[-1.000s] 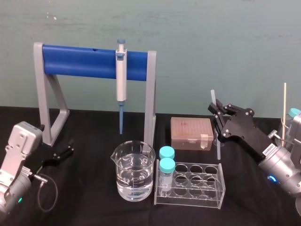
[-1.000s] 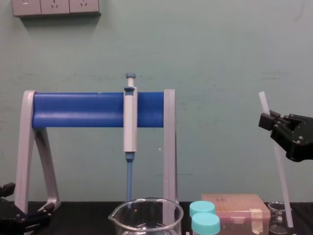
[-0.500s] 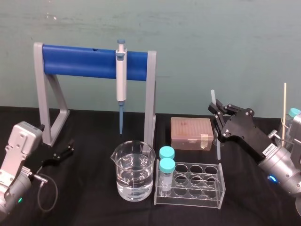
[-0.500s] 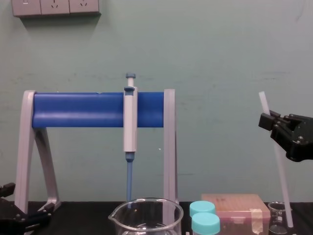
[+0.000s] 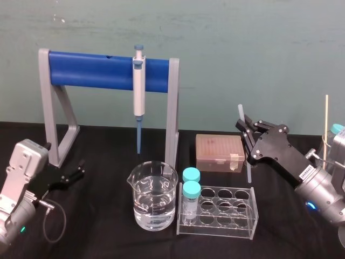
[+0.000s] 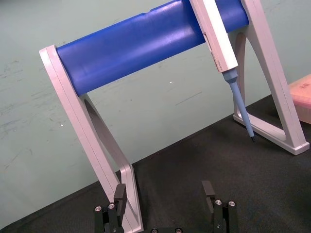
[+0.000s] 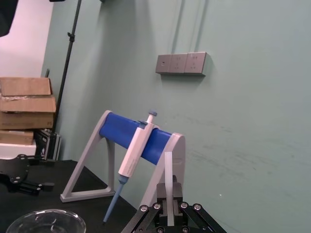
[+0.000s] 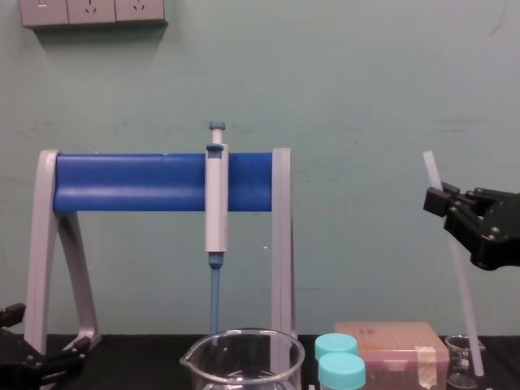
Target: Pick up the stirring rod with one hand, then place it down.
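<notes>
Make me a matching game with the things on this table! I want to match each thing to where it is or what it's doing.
Things:
1. rod
2. pipette
3. beaker
4. left gripper

Places or states:
A. has clear liquid inside
B. open, low by the stand's left leg
C. pinched in the right gripper
D. hanging from the blue stand

Right pairs: 1-C, 2-D, 3-A, 4-B
</notes>
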`<act>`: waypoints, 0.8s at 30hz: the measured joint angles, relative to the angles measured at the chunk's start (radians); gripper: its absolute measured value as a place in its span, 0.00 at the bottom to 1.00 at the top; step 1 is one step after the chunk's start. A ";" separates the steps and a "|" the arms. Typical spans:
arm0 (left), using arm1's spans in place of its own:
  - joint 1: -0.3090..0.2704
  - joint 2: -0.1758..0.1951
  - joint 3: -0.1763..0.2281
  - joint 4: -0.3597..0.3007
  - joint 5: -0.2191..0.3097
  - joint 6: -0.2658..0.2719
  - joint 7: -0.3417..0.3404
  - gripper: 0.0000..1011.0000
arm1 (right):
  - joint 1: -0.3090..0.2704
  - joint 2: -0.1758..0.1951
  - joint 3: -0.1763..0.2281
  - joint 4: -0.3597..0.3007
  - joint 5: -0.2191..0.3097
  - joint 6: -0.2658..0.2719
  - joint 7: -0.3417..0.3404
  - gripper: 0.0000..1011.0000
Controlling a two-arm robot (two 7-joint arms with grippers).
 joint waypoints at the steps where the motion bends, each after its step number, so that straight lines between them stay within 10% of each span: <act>1: 0.000 0.000 0.000 0.000 0.000 0.000 0.000 0.99 | -0.001 0.001 -0.002 -0.004 -0.004 -0.001 0.001 0.06; 24: 0.000 0.000 0.000 0.000 0.000 0.000 0.000 0.99 | -0.037 0.007 -0.020 -0.053 0.006 -0.016 0.030 0.06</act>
